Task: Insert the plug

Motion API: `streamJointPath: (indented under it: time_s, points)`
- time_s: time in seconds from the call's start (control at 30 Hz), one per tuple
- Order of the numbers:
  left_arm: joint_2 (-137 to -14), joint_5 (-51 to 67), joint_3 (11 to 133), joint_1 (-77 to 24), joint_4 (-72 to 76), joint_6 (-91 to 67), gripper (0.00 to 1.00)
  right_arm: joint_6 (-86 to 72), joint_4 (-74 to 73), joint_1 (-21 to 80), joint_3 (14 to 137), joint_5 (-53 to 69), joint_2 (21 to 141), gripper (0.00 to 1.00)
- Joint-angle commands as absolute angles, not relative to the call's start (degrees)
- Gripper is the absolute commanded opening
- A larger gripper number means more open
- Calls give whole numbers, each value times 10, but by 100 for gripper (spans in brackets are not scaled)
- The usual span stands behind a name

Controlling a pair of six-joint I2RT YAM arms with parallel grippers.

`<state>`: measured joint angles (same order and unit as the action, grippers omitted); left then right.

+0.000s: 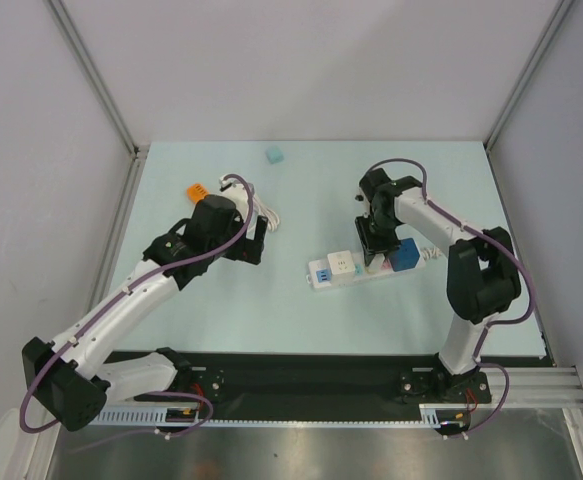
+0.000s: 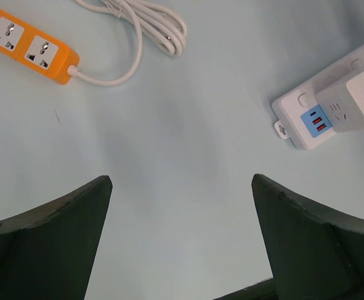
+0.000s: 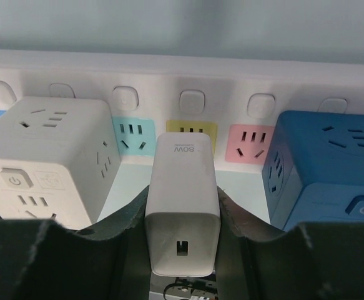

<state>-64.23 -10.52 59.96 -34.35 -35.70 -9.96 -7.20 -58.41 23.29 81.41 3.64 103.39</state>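
My right gripper (image 3: 183,212) is shut on a white 80W charger plug (image 3: 183,200), its front end at the yellow socket (image 3: 192,132) of the white power strip (image 3: 169,75); I cannot tell whether the prongs are in. A white cube adapter (image 3: 47,159) sits on the strip to its left and a blue cube adapter (image 3: 325,165) to its right. In the top view the right gripper (image 1: 378,243) is over the strip (image 1: 323,272). My left gripper (image 2: 182,187) is open and empty above the table, left of the strip (image 2: 294,115).
An orange power strip (image 2: 29,47) with a coiled white cable (image 2: 150,28) lies at the far left; it also shows in the top view (image 1: 196,190). A small teal cube (image 1: 274,155) sits at the back of the table. Grey walls stand at the back, left and right.
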Motion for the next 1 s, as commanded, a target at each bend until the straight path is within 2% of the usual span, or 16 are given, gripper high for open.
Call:
streamJointPath:
  time_s: [0.0,0.97]
  points:
    - [-639,-114,603,-341,-348,-89,100,-62,-579,236,810,34,1039,0]
    - [-635,-109,603,-341,-347,-89,100,-54,-579,229,826,30,1092,0]
